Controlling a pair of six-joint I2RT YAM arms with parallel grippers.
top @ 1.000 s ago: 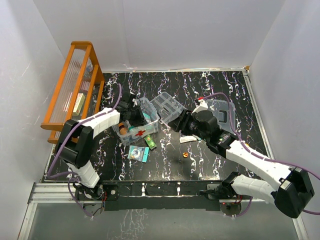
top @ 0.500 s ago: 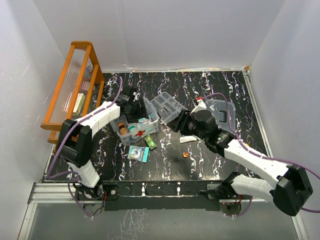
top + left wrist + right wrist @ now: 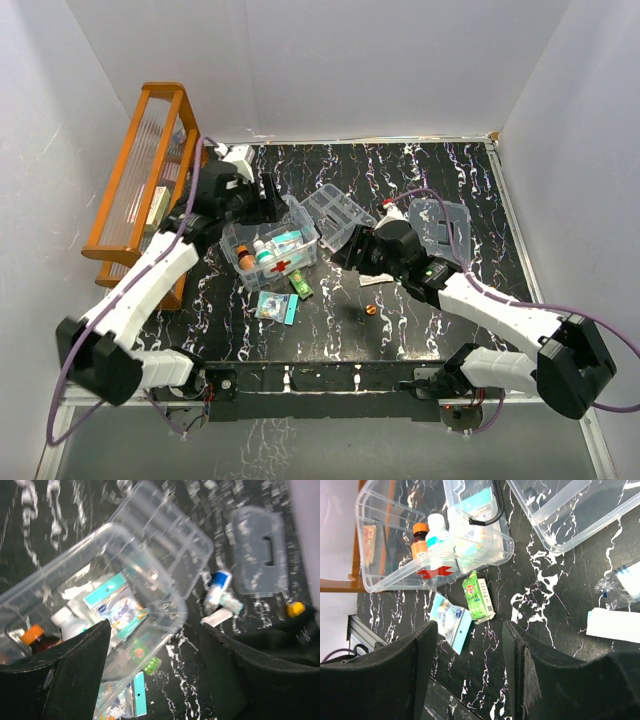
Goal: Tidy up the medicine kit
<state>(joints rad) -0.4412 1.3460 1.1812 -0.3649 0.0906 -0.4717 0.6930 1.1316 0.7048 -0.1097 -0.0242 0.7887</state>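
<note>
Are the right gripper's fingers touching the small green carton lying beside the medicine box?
Apart. The right wrist view shows the green carton lying flat, with bare black table between it and the right finger, and a small packet between it and the left one.

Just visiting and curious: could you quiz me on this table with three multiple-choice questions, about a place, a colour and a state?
1. Where is the small green carton? A: inside the clear box; B: on the table beside it; C: on the lid.
2. What colour is the cross on the box? A: blue; B: green; C: red.
3. How is the lid? A: lying flat, off the box; B: closed on the box; C: propped upright.
Answers: 1 B, it lies outside the box wall. 2 C, the mark is red. 3 A, it rests on the table; the box is open.
</note>
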